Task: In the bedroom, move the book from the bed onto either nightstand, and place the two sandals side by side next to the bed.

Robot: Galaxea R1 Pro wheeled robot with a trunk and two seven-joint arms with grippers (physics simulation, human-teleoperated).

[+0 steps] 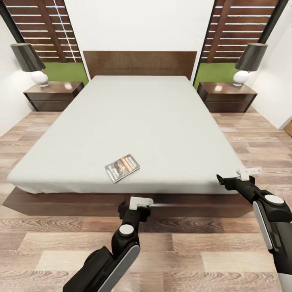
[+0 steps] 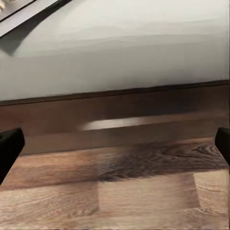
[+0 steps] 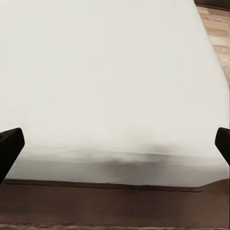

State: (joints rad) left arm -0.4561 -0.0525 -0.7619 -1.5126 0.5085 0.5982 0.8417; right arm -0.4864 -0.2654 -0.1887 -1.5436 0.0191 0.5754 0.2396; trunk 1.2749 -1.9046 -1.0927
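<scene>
We face the bed in mid frame, its grey mattress bare but for the book, which lies flat near the foot edge, lower centre. A nightstand with a lamp stands at upper left, another nightstand with a lamp at upper right, both before slatted windows. White walls and plank floor surround us. Our left gripper hangs at the bed's foot, fingers spread wide; our right gripper hovers by the lower-right corner, fingers likewise apart.
</scene>
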